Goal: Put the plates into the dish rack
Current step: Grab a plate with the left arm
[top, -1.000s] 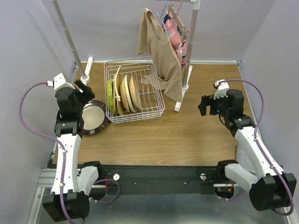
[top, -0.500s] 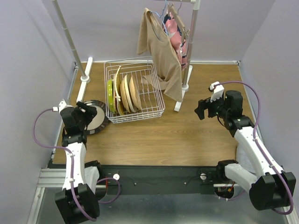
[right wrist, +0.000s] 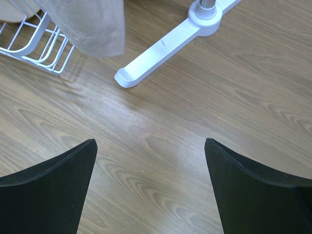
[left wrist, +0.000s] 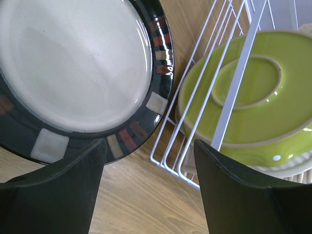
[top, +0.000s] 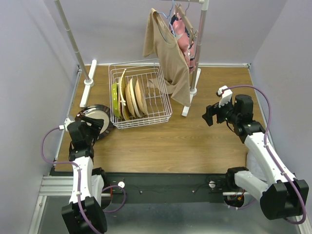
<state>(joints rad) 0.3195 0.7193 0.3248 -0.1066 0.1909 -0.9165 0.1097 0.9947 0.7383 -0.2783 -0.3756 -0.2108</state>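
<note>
Plates (top: 129, 97) stand in the dish rack (top: 146, 125); one dark-rimmed plate (left wrist: 73, 63) remains on the surface (top: 195, 141), frame left. Left fingers (left wrist: 58, 195) and right fingers (right wrist: 44, 195) spread wide, empty.

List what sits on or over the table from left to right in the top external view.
dark-rimmed plate → white wire dish rack → clothes rail's white foot → right arm's open jaws

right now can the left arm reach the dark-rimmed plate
Probably yes: the open left pincer hovers right by the dark-rimmed plate, nothing between them, though the dish rack sits close beside it.
</note>
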